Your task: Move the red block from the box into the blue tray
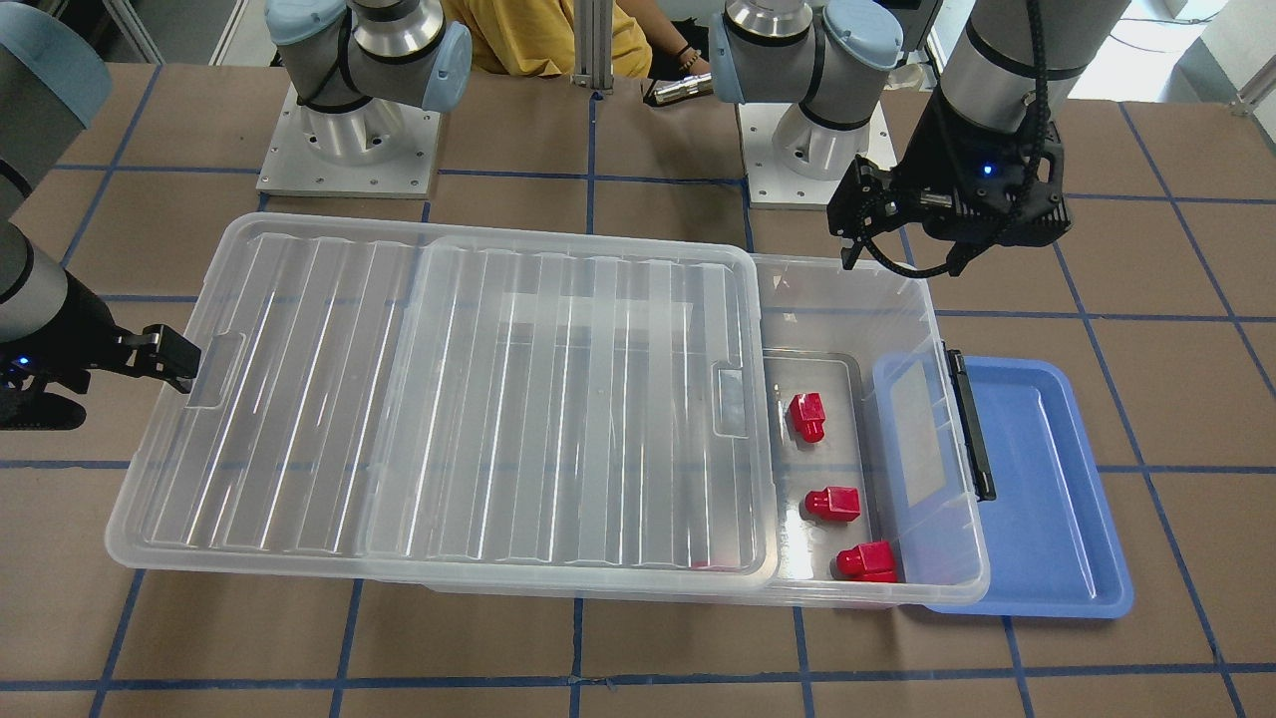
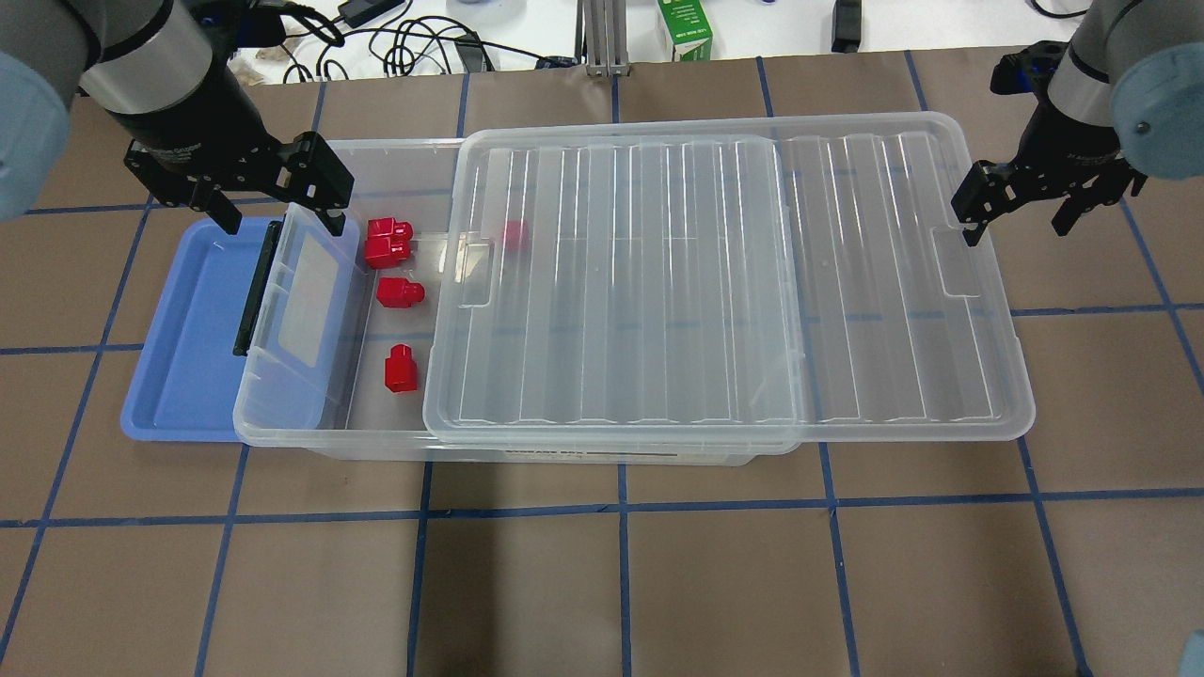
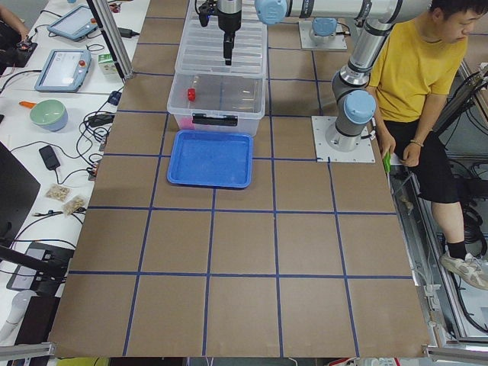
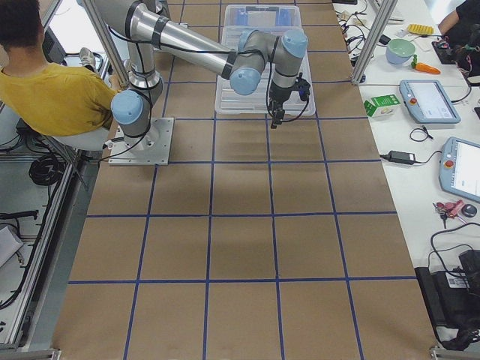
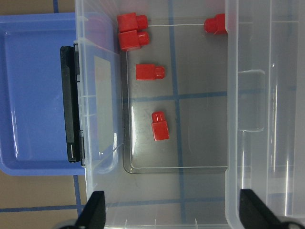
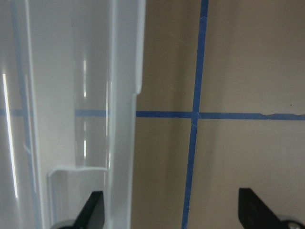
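The clear box (image 2: 282, 434) has its ribbed lid (image 2: 705, 282) slid toward my right, so its left end is uncovered. Four red blocks (image 2: 401, 369) (image 2: 400, 293) (image 2: 388, 241) lie there, also in the front view (image 1: 805, 416) and the left wrist view (image 5: 159, 126). Another red block (image 2: 514, 233) shows through the lid's edge. The blue tray (image 2: 179, 357) lies partly under the box's latch end. My left gripper (image 2: 279, 221) (image 5: 174, 212) is open and empty, high over the uncovered end. My right gripper (image 2: 1016, 226) (image 6: 171, 214) is open and empty beside the lid's right end.
A black latch (image 2: 254, 291) hangs on the box end over the tray. The arm bases (image 1: 349, 140) stand behind the box, with a person in yellow (image 1: 548, 35) behind them. A green carton (image 2: 684, 28) and cables lie past the far edge.
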Tool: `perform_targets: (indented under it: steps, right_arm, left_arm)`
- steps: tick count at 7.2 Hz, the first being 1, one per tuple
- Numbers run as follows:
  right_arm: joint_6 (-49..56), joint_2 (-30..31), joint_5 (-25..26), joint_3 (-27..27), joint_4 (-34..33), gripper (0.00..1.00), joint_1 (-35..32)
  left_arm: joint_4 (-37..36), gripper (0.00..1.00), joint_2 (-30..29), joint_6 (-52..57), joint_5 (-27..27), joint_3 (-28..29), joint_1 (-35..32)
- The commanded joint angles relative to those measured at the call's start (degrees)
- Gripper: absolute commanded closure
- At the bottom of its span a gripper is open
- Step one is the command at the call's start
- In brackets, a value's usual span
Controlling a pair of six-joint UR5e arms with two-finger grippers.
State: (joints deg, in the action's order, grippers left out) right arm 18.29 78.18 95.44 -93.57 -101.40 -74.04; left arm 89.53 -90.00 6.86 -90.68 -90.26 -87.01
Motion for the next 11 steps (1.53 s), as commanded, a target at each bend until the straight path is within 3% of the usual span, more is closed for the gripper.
perform_targets:
  steps: [1,3,5,11]
  right_arm:
    - [-0.88,1.26,-3.22,6.52,7.04,0.0,-0.4]
    - [-2.89,1.53,-3.6,12.77,15.76,0.0,-0.49]
    - [-2.9,2.84,-3.24,13.67,19.21,0.0,-0.49]
    - [-5.88,5.31,-3.43,13.06,21.16,0.0,-2.85]
  left_arm:
    - [-4.94,0.0,-2.36,0.35,0.16,-5.5,0.09]
    - [-17.66,0.0,-4.38,-0.35,0.07,-15.34,0.18]
    - [-22.72,0.0,-5.88,-1.32,0.15,-20.81,0.0]
    - [-26.96,0.0,-10.63,-0.35,2.0,-22.06,0.53]
